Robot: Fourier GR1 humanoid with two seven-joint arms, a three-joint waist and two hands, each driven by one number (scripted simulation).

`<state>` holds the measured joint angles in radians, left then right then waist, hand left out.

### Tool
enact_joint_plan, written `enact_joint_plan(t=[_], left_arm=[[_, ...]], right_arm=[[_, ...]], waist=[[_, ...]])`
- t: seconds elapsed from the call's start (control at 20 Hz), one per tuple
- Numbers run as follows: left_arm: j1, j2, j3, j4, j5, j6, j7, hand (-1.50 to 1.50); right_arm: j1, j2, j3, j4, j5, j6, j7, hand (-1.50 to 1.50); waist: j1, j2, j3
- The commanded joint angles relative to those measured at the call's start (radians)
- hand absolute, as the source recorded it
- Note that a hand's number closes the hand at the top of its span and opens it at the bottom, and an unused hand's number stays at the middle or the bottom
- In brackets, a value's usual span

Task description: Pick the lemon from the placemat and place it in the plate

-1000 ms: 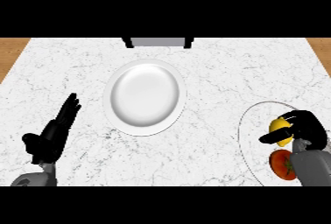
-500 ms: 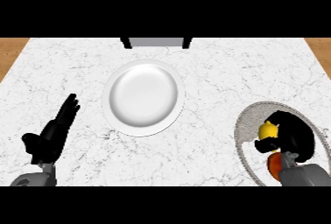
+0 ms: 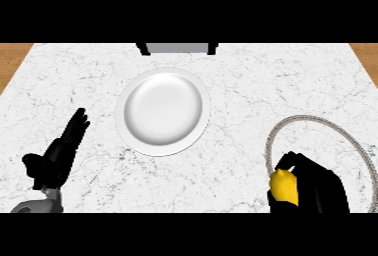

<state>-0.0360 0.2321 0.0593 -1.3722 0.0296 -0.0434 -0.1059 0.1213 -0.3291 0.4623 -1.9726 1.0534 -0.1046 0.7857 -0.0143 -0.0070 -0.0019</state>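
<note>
My right hand (image 3: 314, 187) is down at the near right corner of the marble counter (image 3: 244, 65), and its fingers are curled round the yellow lemon (image 3: 283, 186). The lemon peeks out on the left side of my hand, and the rest of it is hidden by my black fingers. My hand and the lemon are over the round placemat (image 3: 317, 121), which has a pale rope-like rim and lies by the counter's right edge. I cannot tell if the lemon is touching the placemat or is lifted off it. The white plate (image 3: 163, 111) sits near the middle of the counter, a bit toward the far edge, and nothing is on it. The lemon is well apart from the plate, off to its right and nearer to me. My left hand (image 3: 57, 157) rests by the near left corner of the counter, open, with its fingers straight and pointing away from me. It holds nothing and is near the plate's left side but not touching it. At the far edge of the counter, behind the plate, there is a grey thing with dark sides (image 3: 177, 48), and I cannot tell what it is.
</note>
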Motion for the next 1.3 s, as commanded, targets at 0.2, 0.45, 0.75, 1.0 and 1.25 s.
enact_joint_plan(t=[0.2,0.45,0.75,1.0,1.25], left_arm=[[0.009,-0.018,0.002,-0.026,-0.003,0.006,0.0,0.0],[-0.003,-0.028,0.001,0.049,-0.018,-0.015,-0.063,0.0],[0.026,-0.033,0.001,-0.024,-0.018,-0.015,-0.019,0.0],[-0.081,-0.017,0.018,0.046,-0.022,-0.024,0.022,0.0],[0.001,-0.031,0.008,0.03,-0.04,-0.029,-0.059,0.0]], right_arm=[[0.001,0.013,0.103,-0.338,0.195,0.075,0.094,1.5],[-0.131,0.054,0.091,-0.358,0.269,0.159,0.095,1.5],[-0.375,0.3,0.16,-0.168,0.333,0.246,0.168,1.5],[-0.565,0.326,0.075,-0.008,0.212,0.281,0.172,1.5],[-0.746,0.328,0.033,0.191,0.056,0.195,0.213,1.5]], waist=[[0.008,0.003,0.001],[0.013,0.007,0.001],[0.023,0.007,0.001],[0.021,0.009,0.001],[0.031,0.009,0.001]])
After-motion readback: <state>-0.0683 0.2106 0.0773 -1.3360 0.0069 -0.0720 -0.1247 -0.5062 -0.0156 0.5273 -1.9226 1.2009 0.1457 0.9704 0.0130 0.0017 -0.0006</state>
